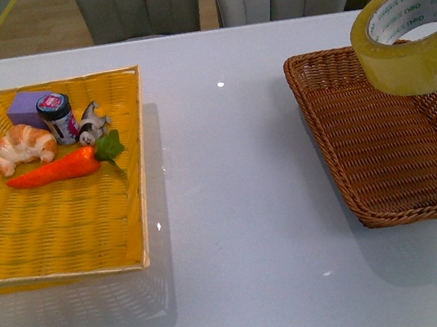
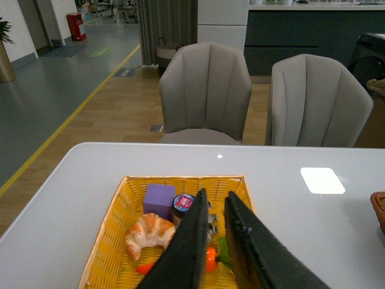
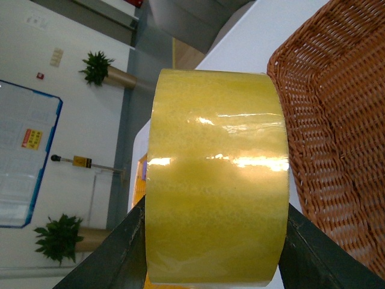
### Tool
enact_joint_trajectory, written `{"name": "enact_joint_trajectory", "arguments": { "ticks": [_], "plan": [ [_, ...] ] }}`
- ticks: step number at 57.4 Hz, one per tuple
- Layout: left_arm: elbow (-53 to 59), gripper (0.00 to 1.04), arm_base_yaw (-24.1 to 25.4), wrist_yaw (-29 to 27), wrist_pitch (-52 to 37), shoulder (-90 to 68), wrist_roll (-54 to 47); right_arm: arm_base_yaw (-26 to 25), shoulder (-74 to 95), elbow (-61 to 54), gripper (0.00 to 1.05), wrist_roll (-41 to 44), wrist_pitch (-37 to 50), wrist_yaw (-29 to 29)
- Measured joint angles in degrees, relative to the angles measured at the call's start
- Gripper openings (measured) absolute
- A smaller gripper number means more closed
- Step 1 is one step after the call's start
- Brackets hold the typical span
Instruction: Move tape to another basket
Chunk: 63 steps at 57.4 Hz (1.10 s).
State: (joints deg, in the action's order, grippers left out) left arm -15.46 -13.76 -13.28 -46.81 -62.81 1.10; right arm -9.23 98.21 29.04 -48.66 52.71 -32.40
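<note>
tape (image 1: 413,36) is clamped in right gripper (image 3: 215,208), tilted in air over the far rim of the basket (image 1: 396,141), so release here can clip the rim and roll it onto the table (image 1: 242,209); left gripper (image 2: 216,197) empty, jaws slightly apart.

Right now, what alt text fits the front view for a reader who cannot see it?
A roll of yellowish tape hangs at the upper right, over the far end of a brown wicker basket on a white table. At left, a yellow woven tray holds a croissant, carrot, purple block and small jar.
</note>
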Motion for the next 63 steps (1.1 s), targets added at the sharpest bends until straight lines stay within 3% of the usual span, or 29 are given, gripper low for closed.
{"name": "enact_joint_trajectory", "arguments": {
  "ticks": [3,30,35,42,52,63],
  "plan": [
    [1.55,0.02,0.98,1.25,0.15,1.95,-0.04,-0.44,3.56,1.9,0.48,0.0,0.87,0.59],
    [11.06,0.02,8.37,8.22,8.81,19.96,-0.46,-0.11,29.88,18.99,0.48,-1.75,1.7,6.16],
    [11.96,0.02,12.0,12.68,11.04,22.93,-0.5,0.07,32.0,21.29,0.48,-2.14,0.96,6.71],
    [14.1,0.02,13.49,12.85,9.66,24.63,-0.5,0.39,34.34,23.37,0.48,-2.23,0.42,6.8],
    [14.67,0.02,13.57,13.27,15.67,31.04,-0.5,0.57,35.89,24.22,0.48,-2.14,-0.66,7.15],
    [14.67,0.02,13.57,13.29,21.62,37.33,-0.52,0.17,35.89,23.41,0.79,-0.52,-2.21,7.76]
  ]
}}
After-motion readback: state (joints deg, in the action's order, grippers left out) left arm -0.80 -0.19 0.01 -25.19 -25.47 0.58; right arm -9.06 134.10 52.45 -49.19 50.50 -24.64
